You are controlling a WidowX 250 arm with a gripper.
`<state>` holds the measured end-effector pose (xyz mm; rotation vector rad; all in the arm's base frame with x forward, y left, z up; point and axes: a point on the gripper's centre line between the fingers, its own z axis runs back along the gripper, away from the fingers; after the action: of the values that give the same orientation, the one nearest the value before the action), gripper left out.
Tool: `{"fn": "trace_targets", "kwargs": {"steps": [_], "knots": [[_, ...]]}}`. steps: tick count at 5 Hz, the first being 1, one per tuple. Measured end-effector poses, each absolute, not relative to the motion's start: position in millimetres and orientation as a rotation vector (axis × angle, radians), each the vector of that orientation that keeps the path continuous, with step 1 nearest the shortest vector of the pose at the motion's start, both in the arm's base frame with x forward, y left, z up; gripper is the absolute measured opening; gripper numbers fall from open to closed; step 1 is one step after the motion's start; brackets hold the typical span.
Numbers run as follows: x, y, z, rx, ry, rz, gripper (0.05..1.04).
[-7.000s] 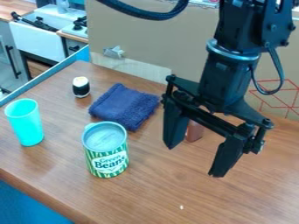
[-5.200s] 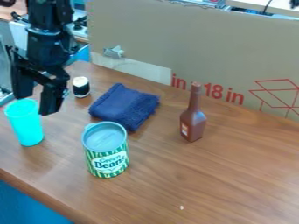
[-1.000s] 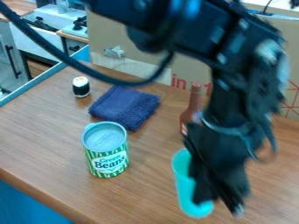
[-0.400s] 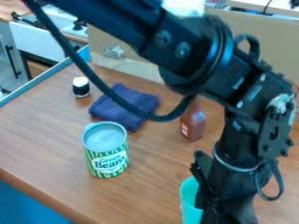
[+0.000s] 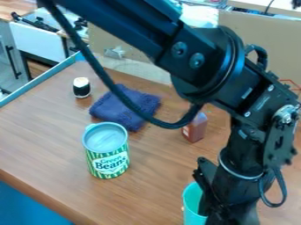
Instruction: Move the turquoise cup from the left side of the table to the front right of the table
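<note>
a: where is the black two-finger gripper [image 5: 226,206]?
b: low at the right of the table, right up against the turquoise plastic cup [image 5: 192,204], covering part of its right side.
a: clamped on it?
b: i can't tell; the part that would show that is hidden. the cup has its round rim up, near the lower edge of the view.
a: and around them?
b: a green-and-white striped can with a grey-blue lid [image 5: 106,151] stands left of the cup. behind the can lies a folded dark blue cloth [image 5: 123,110]. the brown bottle [image 5: 196,128] is partly covered by the arm. a small black-and-white rounded piece [image 5: 82,88] sits left of the cloth, all on the brown wooden table [image 5: 41,136].
</note>
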<state>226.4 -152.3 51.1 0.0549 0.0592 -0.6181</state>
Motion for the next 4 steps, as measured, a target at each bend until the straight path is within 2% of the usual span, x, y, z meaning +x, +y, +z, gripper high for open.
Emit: {"fn": "trace_targets", "kwargs": {"steps": [1,2,3,4], "knots": [[225.9,-152.2,51.6,0.058,0.069,-0.591,0.13],[218.5,-146.3,57.5,0.068,0.081,-0.543,0.339],[217.3,-138.9,80.1,0.088,0.04,-0.499,0.634],[214.2,-122.7,118.7,0.055,-0.019,-0.416,0.926]]}}
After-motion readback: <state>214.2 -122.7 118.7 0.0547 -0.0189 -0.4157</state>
